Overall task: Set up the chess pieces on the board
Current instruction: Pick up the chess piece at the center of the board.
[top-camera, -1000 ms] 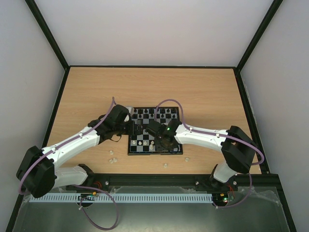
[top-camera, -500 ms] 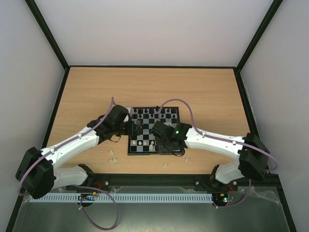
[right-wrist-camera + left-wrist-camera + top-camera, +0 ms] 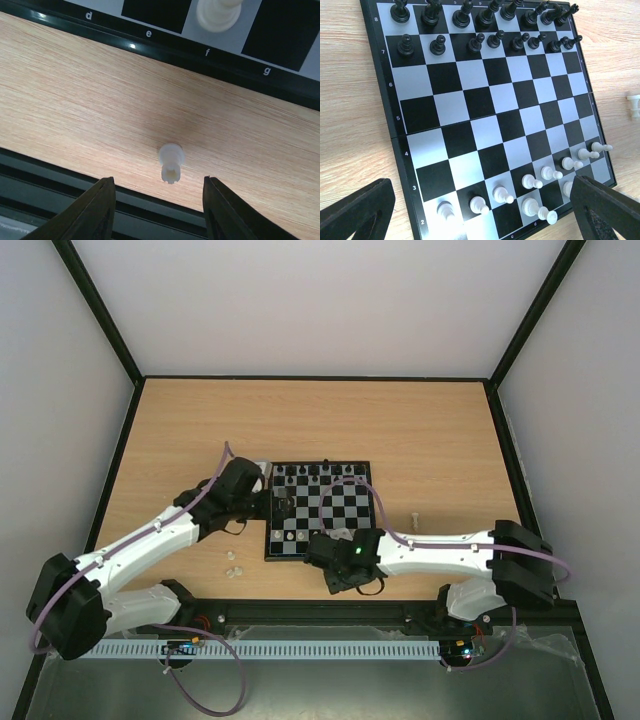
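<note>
Quick status: the board (image 3: 345, 505) sits mid tabletop (image 3: 300, 420), a bit toward the near side. The black pieces (image 3: 485, 30) fill the two far rows. The white pawns (image 3: 532, 181) run along the 2nd row from the near edge. A couple of back-row white pieces (image 3: 538, 211) stand behind them, partly cut off by a finger, so I can't count them.

The left end effector (image 3: 480, 190) hangs over the left edge of the board. It's spread wide w/ nothing in it, and its fingers (image 3: 355, 212) sit way out at the frame corners.

The right end effector (image 3: 157, 187) is down low over the bare strip of tabletop btw the board's near border and the tabletop's near edge, roughly below the e/f letters. It's wide too and holding nothing. A loose white piece (image 3: 171, 161) sits on the wood just ahead of the fingertips, about centred btw them and touching neither. From that angle I can't tell if it's upright or tipped. The f-file piece (image 3: 218, 12), also white, stands on its square right by the border.

Other stuff off the board: a stray white piece (image 3: 413, 517) on the tabletop just right of the board, plus three more strays (image 3: 232, 558) close together near the board's near-left corner.
</note>
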Action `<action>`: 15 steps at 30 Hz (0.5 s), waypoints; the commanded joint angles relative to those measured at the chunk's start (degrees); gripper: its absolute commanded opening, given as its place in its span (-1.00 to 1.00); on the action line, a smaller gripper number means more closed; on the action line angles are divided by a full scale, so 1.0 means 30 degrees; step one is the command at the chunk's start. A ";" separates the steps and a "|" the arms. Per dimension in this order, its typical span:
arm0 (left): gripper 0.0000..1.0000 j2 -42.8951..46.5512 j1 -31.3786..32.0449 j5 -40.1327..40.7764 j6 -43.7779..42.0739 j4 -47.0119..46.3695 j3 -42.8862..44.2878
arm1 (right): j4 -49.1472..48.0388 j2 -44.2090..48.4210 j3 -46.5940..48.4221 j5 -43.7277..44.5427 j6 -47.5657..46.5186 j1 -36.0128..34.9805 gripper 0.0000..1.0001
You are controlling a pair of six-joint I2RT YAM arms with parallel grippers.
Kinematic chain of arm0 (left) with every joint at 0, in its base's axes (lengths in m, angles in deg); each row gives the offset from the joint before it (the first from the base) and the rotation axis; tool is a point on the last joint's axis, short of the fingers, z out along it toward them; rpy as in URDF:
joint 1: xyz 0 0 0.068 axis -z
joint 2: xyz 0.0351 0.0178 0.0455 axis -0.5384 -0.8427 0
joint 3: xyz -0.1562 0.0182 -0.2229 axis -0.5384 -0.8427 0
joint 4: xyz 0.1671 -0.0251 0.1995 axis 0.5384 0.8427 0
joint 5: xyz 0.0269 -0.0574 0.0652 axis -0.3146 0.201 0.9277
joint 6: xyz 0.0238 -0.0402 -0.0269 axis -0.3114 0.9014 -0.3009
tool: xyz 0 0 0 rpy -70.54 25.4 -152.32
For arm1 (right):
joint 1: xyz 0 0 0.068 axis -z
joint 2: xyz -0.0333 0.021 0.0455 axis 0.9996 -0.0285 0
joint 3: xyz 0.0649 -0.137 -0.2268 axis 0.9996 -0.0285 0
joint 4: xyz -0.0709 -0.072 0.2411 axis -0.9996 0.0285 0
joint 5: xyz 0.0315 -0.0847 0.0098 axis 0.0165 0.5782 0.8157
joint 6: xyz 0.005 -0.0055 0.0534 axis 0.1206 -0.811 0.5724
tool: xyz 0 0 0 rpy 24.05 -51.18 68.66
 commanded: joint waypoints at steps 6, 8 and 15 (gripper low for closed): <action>0.98 0.0716 -0.0143 0.0257 0.0232 0.0456 0.0216 | -0.0404 -0.1536 -0.0419 0.0238 0.0870 -0.0214 -0.08; 0.98 0.0708 -0.0143 0.0240 0.0265 0.0423 0.0180 | -0.0563 -0.1780 -0.0420 0.0278 0.0841 -0.0164 -0.11; 0.98 0.0522 -0.0143 0.0142 0.0226 0.0262 0.0148 | -0.0913 -0.2031 -0.0666 -0.0046 0.0722 0.0134 -0.39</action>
